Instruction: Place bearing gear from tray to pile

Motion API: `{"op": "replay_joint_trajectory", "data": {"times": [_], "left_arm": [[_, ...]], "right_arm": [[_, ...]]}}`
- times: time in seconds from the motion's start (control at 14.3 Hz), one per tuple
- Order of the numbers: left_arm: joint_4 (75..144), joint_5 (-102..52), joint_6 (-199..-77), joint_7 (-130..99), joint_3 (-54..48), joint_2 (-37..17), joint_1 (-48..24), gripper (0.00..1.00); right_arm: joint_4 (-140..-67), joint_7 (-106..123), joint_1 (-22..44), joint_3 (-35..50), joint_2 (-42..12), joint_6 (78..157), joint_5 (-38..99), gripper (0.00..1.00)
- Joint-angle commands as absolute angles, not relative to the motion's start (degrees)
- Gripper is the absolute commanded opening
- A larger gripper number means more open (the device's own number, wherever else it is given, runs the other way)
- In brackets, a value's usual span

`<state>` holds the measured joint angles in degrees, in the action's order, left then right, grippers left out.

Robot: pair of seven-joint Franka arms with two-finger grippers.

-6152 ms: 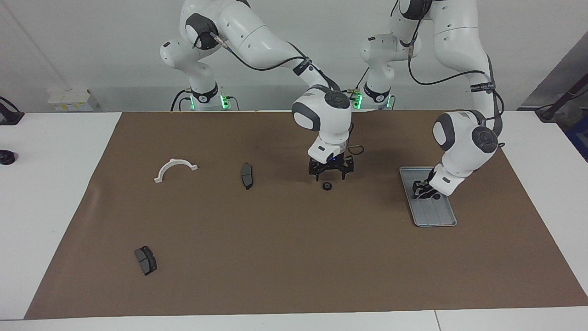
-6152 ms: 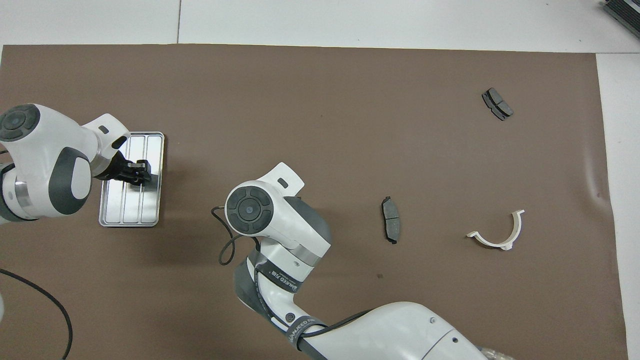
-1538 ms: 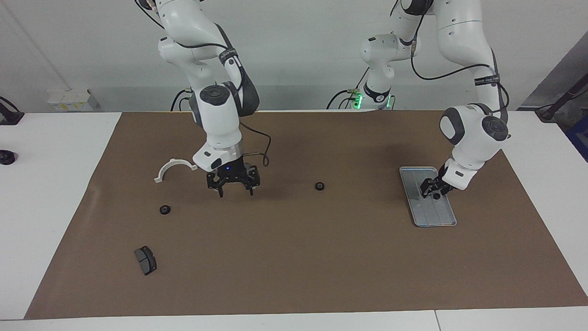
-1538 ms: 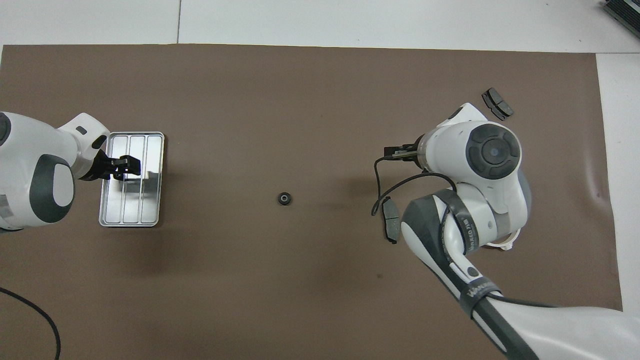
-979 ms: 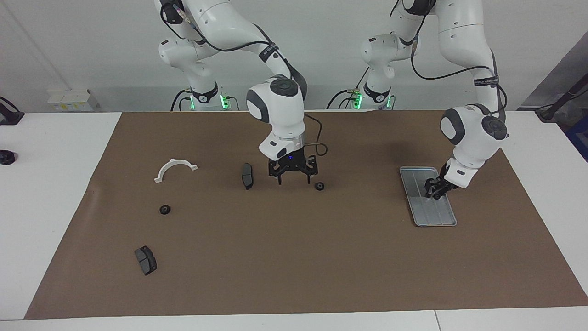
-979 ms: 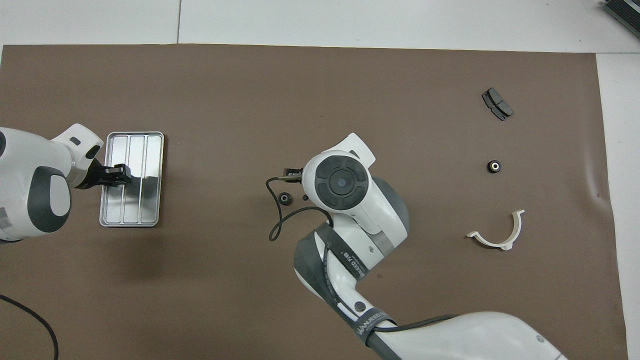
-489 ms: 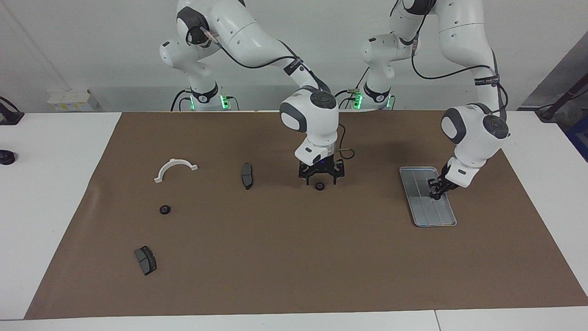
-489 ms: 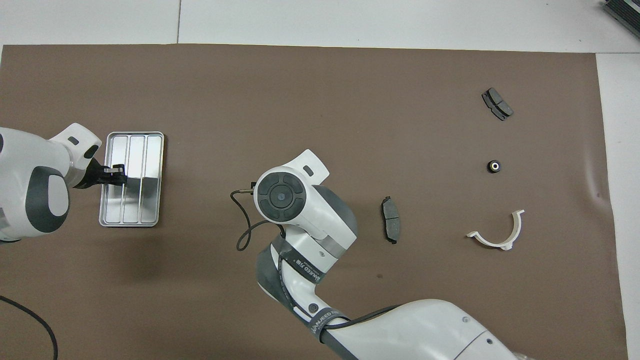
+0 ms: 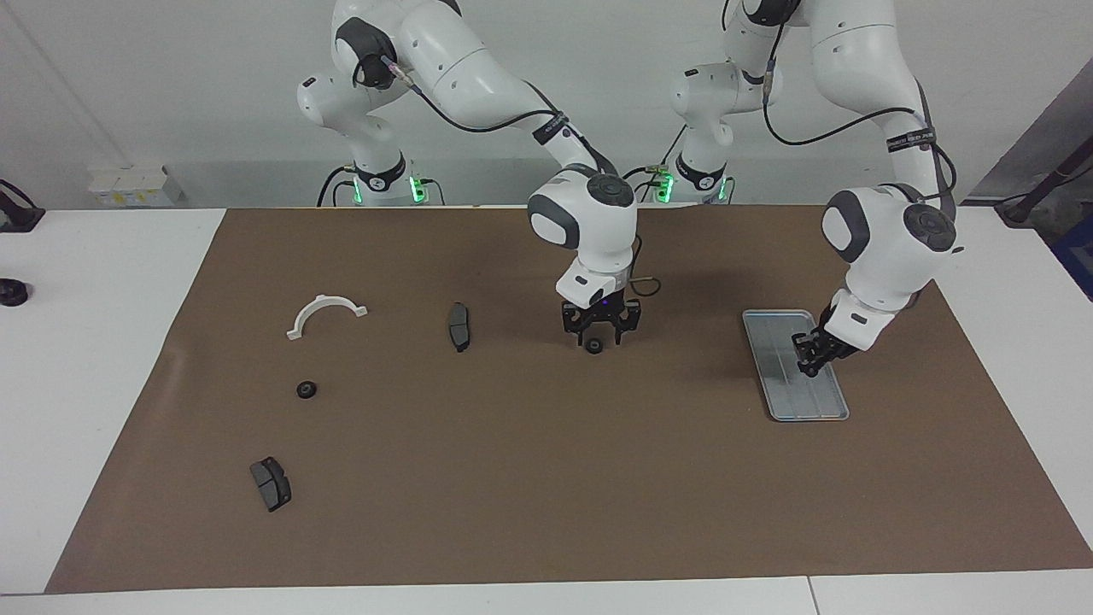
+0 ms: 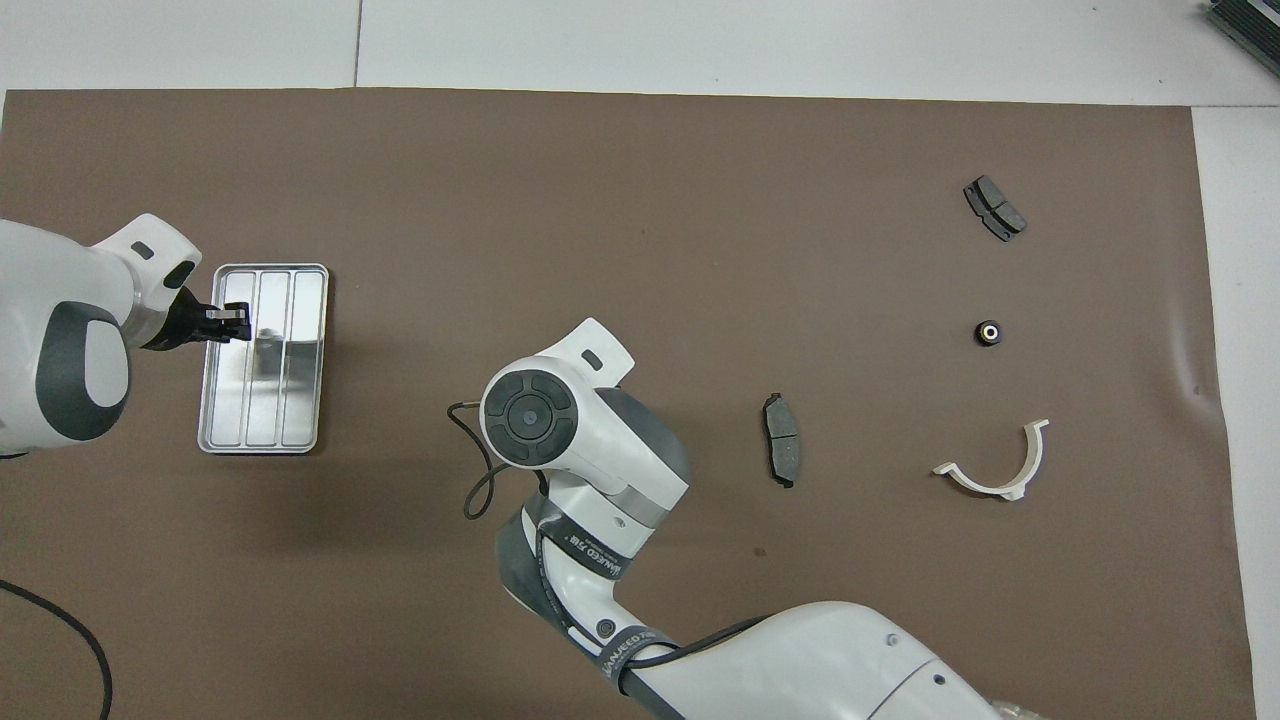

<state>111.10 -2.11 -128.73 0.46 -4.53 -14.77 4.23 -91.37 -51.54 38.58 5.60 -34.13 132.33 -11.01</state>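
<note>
The silvery ridged tray [image 9: 779,342] [image 10: 300,400] lies toward the left arm's end of the mat. My left gripper [image 9: 809,360] [image 10: 232,322] is low over the tray. One small black bearing gear [image 9: 593,346] lies mid-mat. My right gripper [image 9: 595,335] is down around it, open, a finger on each side; in the overhead view its hand hides both. A second bearing gear [image 9: 305,389] [image 10: 988,332] lies among the pile: a white half-ring bracket [image 9: 326,311] [image 10: 995,470] and two dark brake pads [image 9: 458,325] [image 10: 781,452], [image 9: 271,483] [image 10: 994,207].
A brown mat [image 9: 546,478] [image 10: 600,200] covers the white table. The pile parts are scattered toward the right arm's end. The right arm's cable loop [image 10: 478,480] hangs beside its wrist. A small black object [image 9: 10,292] sits off the mat.
The right gripper left a gear by the pile, swung back to mid-mat and came down around the other gear. The left gripper shifted slightly over the tray.
</note>
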Motion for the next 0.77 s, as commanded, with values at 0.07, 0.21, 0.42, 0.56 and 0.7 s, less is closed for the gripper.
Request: {"op": "replay_joint_trajectory", "data": {"times": [0.07,0.21,0.42,0.56,0.7], "left_arm": [[110.3,-1.85,-127.18,-7.79,-3.87,-14.68,-2.44,0.0],[110.3,-1.85,-127.18,-13.25,-3.87,-14.68,-5.87,0.0],[110.3,-1.85,-127.27,-18.44,-3.95,-14.42,-9.92,0.0],[110.3,-1.85,-127.27,-20.91,-3.96,-14.41,-12.21,0.0],[110.3,-1.85,-127.27,-22.67,-3.96,-14.41,-13.35,0.0]], "right_arm": [[-92.99,-53.52,39.02,5.54,-34.19,134.38,-12.3,0.65],[-93.08,-53.53,39.02,5.54,-34.1,134.47,-12.3,0.6],[-93.34,-53.7,39.11,5.54,-34.1,134.38,-12.39,0.29],[-93.25,-53.88,39.02,5.45,-34.01,134.38,-13.53,0.0],[-93.16,-53.96,38.94,5.27,-34.01,134.38,-14.76,0.0]]}}
